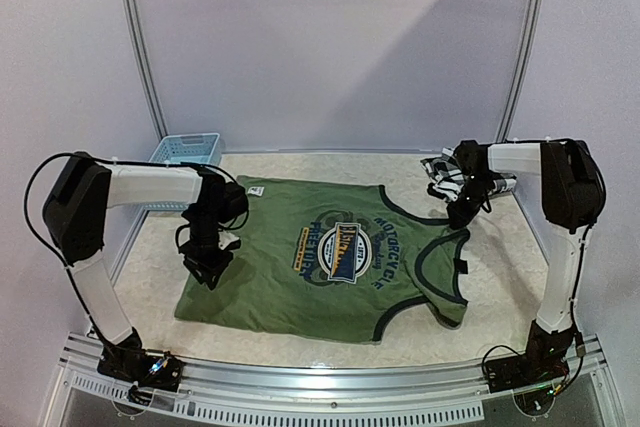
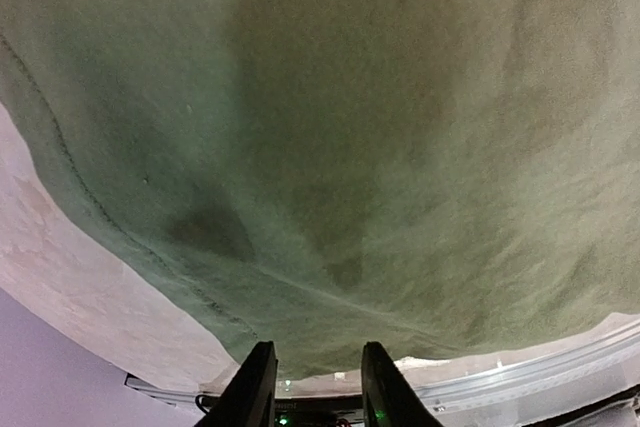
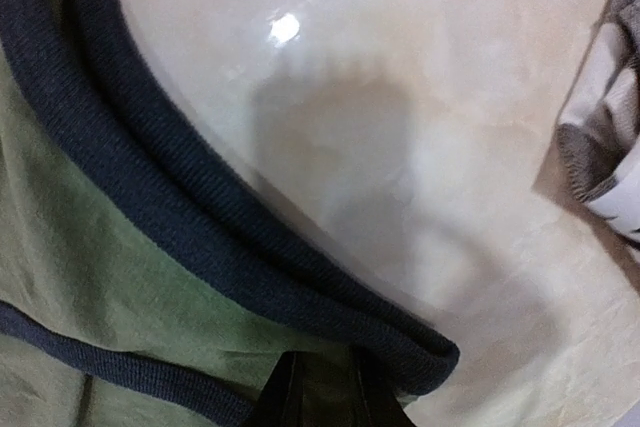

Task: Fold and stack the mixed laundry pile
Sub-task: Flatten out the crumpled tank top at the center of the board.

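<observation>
The olive-green sleeveless shirt (image 1: 290, 282) lies spread flat on the table, its blue-orange emblem (image 1: 340, 247) facing up. My left gripper (image 1: 208, 265) is down at the shirt's left hem. In the left wrist view green cloth (image 2: 350, 127) fills the frame, and the hem edge reaches between the left gripper's (image 2: 318, 347) fingertips, which stand partly apart. My right gripper (image 1: 463, 209) is at the far shoulder strap. In the right wrist view it (image 3: 322, 362) is shut on green cloth just inside the navy trim (image 3: 200, 217). The black-and-white checked shirt (image 1: 440, 167) (image 3: 605, 147) lies bunched behind it.
A light blue lattice basket (image 1: 185, 150) stands at the back left corner. The pale marbled table (image 1: 300, 342) ends at a metal rail (image 1: 330, 387) along the front. White walls close the back and sides.
</observation>
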### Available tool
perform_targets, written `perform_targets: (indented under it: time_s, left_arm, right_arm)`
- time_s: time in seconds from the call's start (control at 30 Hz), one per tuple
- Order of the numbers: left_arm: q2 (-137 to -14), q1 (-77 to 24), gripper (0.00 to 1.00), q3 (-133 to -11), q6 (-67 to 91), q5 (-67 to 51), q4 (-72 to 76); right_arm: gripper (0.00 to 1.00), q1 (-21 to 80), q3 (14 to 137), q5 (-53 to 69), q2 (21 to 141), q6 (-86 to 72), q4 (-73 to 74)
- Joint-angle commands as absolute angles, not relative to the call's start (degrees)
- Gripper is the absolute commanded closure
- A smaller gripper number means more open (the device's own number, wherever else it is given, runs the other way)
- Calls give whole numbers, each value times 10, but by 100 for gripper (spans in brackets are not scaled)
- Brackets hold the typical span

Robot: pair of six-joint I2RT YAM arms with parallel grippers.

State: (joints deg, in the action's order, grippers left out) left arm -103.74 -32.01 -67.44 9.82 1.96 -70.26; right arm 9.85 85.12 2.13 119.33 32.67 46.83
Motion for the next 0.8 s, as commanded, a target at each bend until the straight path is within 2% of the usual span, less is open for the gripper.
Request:
perform_targets:
  time_s: [0.0, 0.3, 0.4, 0.6, 0.77]
  left_arm:
    - [-1070, -341, 71, -673, 112, 39, -714]
    - [-1127, -380, 74, -675, 119, 58, -718]
    - [-1118, -382, 75, -674, 120, 57, -720]
    - [-1043, -395, 73, -708, 133, 71, -755]
    - [-934, -404, 63, -771, 154, 138, -709]
  right_arm:
    - [83, 79, 898, -41, 1249, 326, 437]
    - [80, 74, 936, -92, 1274, 337, 403]
    - [75, 73, 934, -69, 1261, 335, 407]
    - [61, 74, 923, 40, 1158, 295, 459]
    - [59, 74, 889, 102, 1046, 265, 485]
